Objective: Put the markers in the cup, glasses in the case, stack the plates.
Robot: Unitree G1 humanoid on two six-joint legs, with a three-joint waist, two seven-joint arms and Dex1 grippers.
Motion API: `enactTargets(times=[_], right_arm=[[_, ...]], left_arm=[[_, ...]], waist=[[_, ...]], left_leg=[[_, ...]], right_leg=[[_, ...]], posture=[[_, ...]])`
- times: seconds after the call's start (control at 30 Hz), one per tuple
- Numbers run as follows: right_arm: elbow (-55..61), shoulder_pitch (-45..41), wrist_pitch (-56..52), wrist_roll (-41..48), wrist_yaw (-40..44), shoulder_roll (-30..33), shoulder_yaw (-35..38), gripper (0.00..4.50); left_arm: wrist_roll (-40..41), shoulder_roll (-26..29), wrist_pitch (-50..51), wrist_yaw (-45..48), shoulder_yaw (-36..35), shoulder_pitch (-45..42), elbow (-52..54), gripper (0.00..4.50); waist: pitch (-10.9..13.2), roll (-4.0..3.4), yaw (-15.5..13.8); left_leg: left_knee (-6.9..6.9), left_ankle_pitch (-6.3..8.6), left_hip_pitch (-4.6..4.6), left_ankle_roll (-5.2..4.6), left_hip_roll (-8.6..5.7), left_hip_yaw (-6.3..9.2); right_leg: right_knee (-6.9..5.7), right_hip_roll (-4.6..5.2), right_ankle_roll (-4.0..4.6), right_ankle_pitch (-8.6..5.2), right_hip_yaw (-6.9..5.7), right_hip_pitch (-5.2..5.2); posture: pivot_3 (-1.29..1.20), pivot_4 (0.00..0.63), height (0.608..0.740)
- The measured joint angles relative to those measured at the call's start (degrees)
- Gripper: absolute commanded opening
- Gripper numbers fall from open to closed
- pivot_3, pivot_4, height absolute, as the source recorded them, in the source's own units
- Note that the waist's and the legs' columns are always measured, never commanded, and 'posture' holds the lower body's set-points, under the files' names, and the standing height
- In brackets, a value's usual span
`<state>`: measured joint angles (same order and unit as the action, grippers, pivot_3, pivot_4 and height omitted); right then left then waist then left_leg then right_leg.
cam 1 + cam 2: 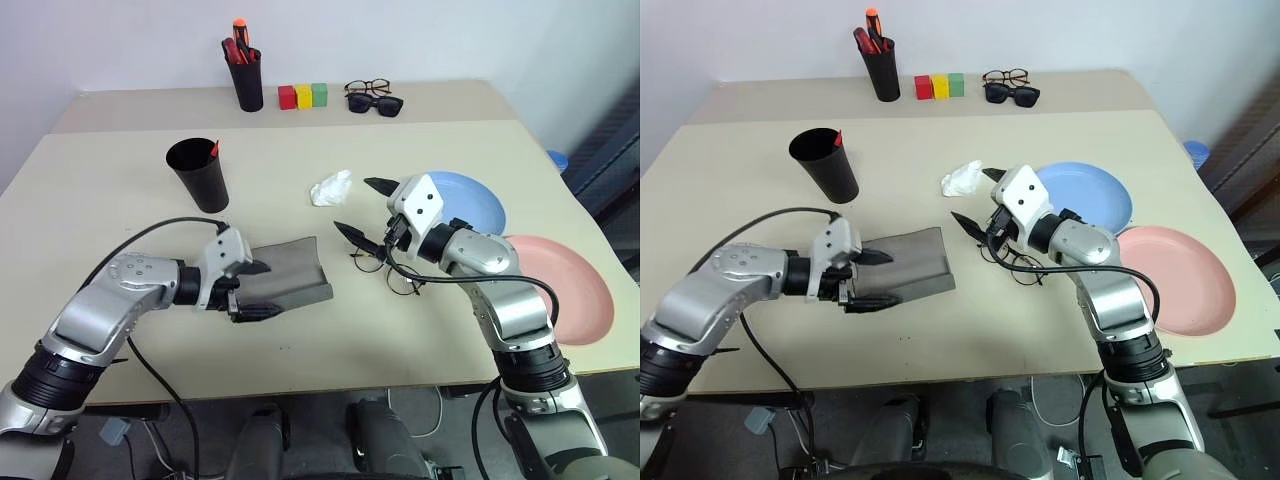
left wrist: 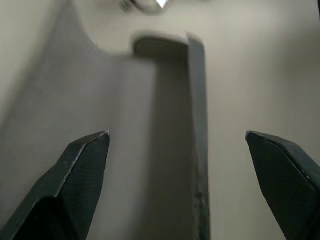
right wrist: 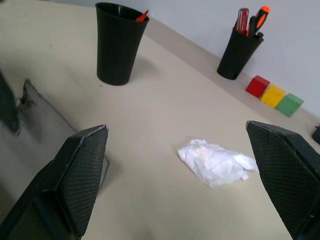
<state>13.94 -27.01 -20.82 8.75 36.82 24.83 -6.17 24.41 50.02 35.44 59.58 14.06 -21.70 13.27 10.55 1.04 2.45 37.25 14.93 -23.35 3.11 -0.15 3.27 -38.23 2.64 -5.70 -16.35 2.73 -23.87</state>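
Note:
The grey case [image 1: 292, 270] lies open on the table in front of me. My left gripper [image 1: 257, 290] is at its left end, open, its fingers standing wide on either side of the case's raised edge. The wire-frame glasses [image 1: 388, 266] lie on the table right of the case. Just above them hovers my right gripper [image 1: 364, 208], open and holding nothing. The black cup [image 1: 197, 172] stands upright further back on the left, with a red marker tip [image 1: 214, 148] sticking out of it. On the right, the blue plate [image 1: 472, 204] and the pink plate [image 1: 562, 288] lie side by side, touching.
A crumpled white tissue [image 1: 330, 187] lies between the cup and the blue plate. At the table's back stand a black pen pot [image 1: 246, 82] with red and orange pens, three coloured blocks [image 1: 303, 96], and sunglasses [image 1: 376, 104] with another pair of glasses behind them.

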Motion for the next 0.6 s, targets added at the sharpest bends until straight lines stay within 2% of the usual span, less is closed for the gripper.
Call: enactTargets(times=[0.07, 0.27, 0.47, 0.6], right_arm=[[0.55, 0.14, -0.19, -0.08, -0.38, -0.02, -0.03, 4.5], [1.96, 0.5, -1.07, -0.09, -1.48, -0.45, -0.2, 4.5], [1.92, 1.26, -1.45, -0.69, -1.96, -0.28, -0.22, 4.5], [1.32, 1.16, -3.42, -1.92, -1.95, 2.09, -0.28, 4.5]], left_arm=[[-1.71, -0.39, -0.1, 0.92, 1.43, -1.11, -1.72, 3.11], [-3.94, -2.92, -1.31, 3.4, 2.42, -4.66, -4.53, 0.04], [-8.13, -4.04, -7.87, 7.66, 4.06, -7.92, -9.4, 0.04], [-10.59, -4.51, -11.51, 10.57, 5.07, -10.35, -13.12, 0.04]], waist=[[0.0, 0.0, -0.02], [0.0, 0.01, -0.11], [0.0, 0.0, -0.11], [0.0, 0.01, -0.16]], left_leg=[[0.0, 0.0, 0.0, 0.0, 0.0, 0.0], [0.04, 0.01, -0.02, -0.01, -0.01, 0.0], [0.06, 0.0, -0.02, -0.01, -0.01, -0.01], [0.06, 0.01, -0.03, -0.02, -0.02, -0.05]], right_leg=[[0.0, -0.01, 0.0, 0.0, -0.01, 0.0], [0.02, 0.02, 0.0, 0.0, -0.01, 0.02], [0.02, 0.01, 0.0, 0.0, -0.02, 0.02], [0.03, 0.01, 0.0, 0.0, -0.02, 0.03]], posture=[[0.0, 0.15, 0.74], [0.0, 0.15, 0.74], [0.0, 0.15, 0.74], [0.0, 0.15, 0.74]])
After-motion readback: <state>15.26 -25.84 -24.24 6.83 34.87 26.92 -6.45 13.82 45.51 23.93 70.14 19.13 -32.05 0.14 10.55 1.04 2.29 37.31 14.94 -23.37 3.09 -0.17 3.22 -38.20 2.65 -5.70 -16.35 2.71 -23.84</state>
